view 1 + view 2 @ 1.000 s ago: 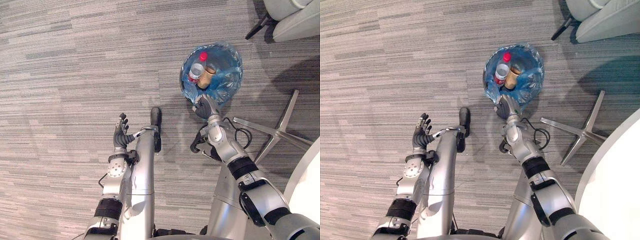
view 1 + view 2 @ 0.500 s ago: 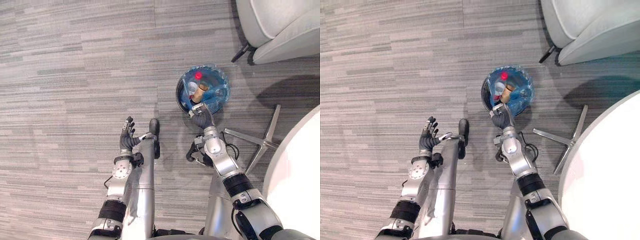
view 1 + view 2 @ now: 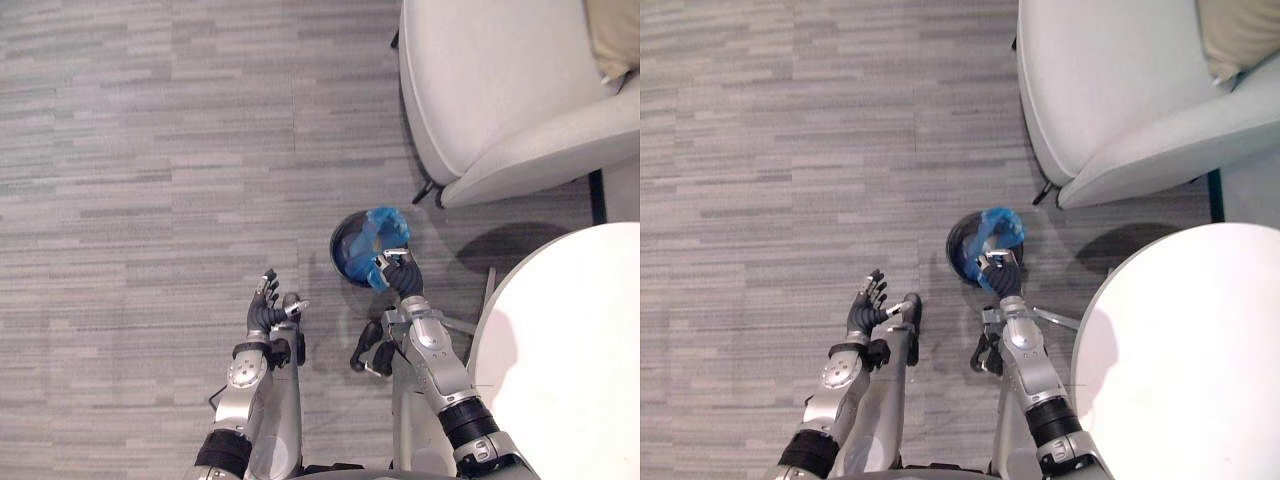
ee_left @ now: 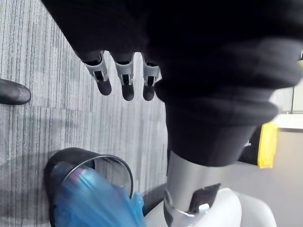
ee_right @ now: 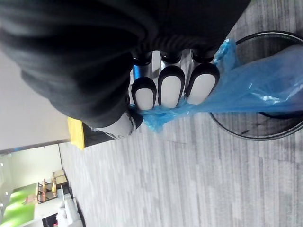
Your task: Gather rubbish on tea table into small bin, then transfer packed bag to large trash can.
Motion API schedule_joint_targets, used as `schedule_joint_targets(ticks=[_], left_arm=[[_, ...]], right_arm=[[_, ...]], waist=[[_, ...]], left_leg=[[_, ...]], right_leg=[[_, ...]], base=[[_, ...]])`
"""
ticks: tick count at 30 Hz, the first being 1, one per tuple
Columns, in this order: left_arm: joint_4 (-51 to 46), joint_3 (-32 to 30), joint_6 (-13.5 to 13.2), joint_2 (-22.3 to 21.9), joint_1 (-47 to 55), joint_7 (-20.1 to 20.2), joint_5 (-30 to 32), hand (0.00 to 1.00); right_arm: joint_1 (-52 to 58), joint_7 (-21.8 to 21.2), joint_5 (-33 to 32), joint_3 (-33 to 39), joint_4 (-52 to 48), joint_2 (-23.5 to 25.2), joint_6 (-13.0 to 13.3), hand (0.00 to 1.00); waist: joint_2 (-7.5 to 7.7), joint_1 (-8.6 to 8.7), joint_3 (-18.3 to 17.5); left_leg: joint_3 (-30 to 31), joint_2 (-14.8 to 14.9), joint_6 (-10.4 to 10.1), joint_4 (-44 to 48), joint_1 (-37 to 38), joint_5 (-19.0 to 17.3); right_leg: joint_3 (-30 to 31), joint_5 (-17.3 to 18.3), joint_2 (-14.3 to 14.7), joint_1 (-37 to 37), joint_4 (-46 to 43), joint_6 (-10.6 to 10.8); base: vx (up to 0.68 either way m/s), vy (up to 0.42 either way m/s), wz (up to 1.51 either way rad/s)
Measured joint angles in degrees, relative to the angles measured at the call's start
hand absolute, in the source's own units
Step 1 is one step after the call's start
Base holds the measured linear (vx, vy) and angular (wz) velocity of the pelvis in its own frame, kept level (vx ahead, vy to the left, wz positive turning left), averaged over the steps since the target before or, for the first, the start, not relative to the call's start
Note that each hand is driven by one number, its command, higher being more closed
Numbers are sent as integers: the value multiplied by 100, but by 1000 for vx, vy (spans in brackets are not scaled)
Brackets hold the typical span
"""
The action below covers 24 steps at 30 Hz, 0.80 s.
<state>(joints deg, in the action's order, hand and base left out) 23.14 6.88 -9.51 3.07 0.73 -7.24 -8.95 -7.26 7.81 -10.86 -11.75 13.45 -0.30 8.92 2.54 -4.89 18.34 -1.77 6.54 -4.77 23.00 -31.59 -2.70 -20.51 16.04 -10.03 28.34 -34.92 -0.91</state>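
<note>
Our right hand pinches the blue bag, our left hand has fingers spread; a hard pull could rip it or tip the bin.

two bins, one bag, one armchair
</note>
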Motion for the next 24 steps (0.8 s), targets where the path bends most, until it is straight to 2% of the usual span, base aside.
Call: schedule_joint_targets(ticks=[4,8,11,13,18,24], left_arm=[[188,67,14,23,214,106,69,0],[633,199,19,145,226,217,88,0],[672,194,19,210,334,227,145,0],[668,193,18,227,395,228,213,0],[185,214,4,249,718,347,278,0],[-332,283,-85,358,984,494,303,0]], right_arm=[[379,-98,-124,7,-63,47,37,100],[491,-308,-261,84,144,-13,95,100],[536,-425,-278,175,200,-6,95,100],[559,-458,-318,176,199,-18,94,100],[740,-694,-315,155,23,-18,96,100],[763,-938,-311,-18,-414,-131,104,100]], waist=[[48,97,-388],[3,158,-653],[-13,262,-769],[-22,262,-855],[-178,278,-1211],[-222,280,-1314]], left_leg=[[-97,-100,3,-804,707,249],[-164,-60,-4,-1760,1405,642],[-229,-50,-15,-2117,1817,735],[-315,-63,-15,-2232,2016,760],[-336,-107,19,-2503,2419,784],[-342,-152,97,-2717,2651,863]], right_leg=[[8,-152,18,-526,545,83],[36,-545,279,-1099,1431,130],[63,-761,392,-1535,1948,184],[135,-860,419,-1726,2170,218],[185,-1175,513,-2271,2854,322],[286,-1380,585,-2493,3158,326]], base=[[101,13,-1],[110,17,-16],[75,43,-12],[54,42,-23],[23,36,-8],[-46,31,-7]])
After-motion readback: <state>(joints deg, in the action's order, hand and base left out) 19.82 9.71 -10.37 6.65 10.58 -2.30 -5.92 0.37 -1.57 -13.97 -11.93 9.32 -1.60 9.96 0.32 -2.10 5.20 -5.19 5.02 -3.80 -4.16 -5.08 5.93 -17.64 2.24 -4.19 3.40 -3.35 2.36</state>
